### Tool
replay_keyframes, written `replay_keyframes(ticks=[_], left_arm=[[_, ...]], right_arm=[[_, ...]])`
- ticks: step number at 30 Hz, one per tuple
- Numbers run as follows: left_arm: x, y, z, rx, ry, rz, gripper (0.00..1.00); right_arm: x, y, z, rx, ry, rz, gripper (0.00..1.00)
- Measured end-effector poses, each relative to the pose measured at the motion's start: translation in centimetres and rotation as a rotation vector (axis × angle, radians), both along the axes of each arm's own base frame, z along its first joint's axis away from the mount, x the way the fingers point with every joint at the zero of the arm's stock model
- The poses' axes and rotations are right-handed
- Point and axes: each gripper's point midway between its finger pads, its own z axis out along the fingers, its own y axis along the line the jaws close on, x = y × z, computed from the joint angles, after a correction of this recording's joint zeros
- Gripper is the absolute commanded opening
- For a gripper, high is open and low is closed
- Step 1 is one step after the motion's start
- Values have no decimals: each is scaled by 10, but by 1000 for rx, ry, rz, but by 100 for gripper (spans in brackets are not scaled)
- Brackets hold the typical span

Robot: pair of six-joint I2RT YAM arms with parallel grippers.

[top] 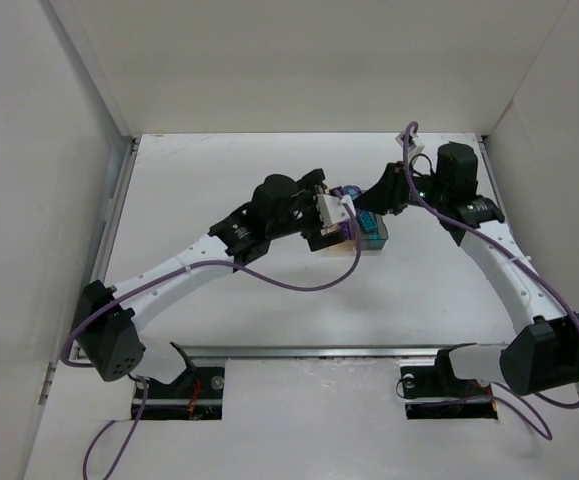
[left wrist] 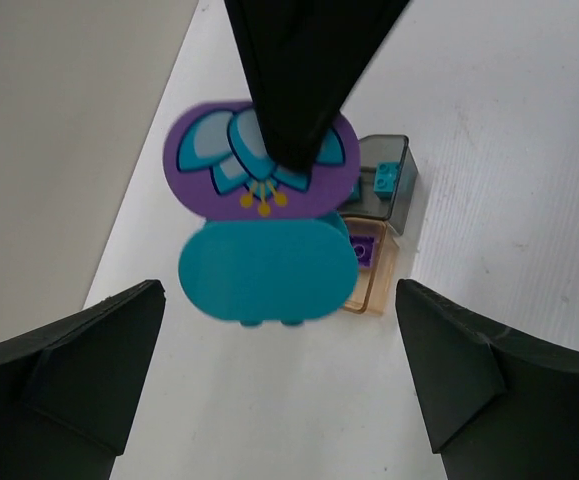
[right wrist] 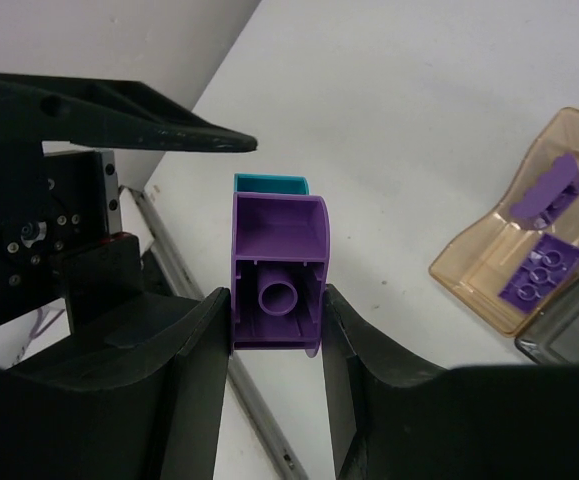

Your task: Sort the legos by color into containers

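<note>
My right gripper is shut on a purple lego with a teal lego stuck to its far end. In the left wrist view the same pair hangs in the air: the purple part with a flower print, the teal part below it. My left gripper is open and empty just under it, fingers wide apart. The amber bin holds two purple bricks. The grey bin beside it holds a teal brick. Both grippers meet above the bins.
The left arm's gripper body fills the left of the right wrist view, close to the held lego. A metal rail runs along the table's edge. White walls enclose the table on three sides.
</note>
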Motion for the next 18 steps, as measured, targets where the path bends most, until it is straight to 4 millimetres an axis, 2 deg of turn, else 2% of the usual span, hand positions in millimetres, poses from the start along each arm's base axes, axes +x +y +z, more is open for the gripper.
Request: replay_keyframes(ticks=[6, 13, 16, 18], left_arm=[[10, -7, 9, -38, 39, 49, 100], [8, -7, 3, -37, 84, 72, 100], [6, -8, 3, -35, 89, 71, 95], [7, -7, 3, -33, 88, 74, 85]], right_arm=[[-7, 10, 3, 11, 12, 17, 0], [-10, 17, 7, 14, 7, 14, 0], [-12, 19, 7, 14, 9, 19, 0], [-13, 21, 7, 14, 9, 22, 0]])
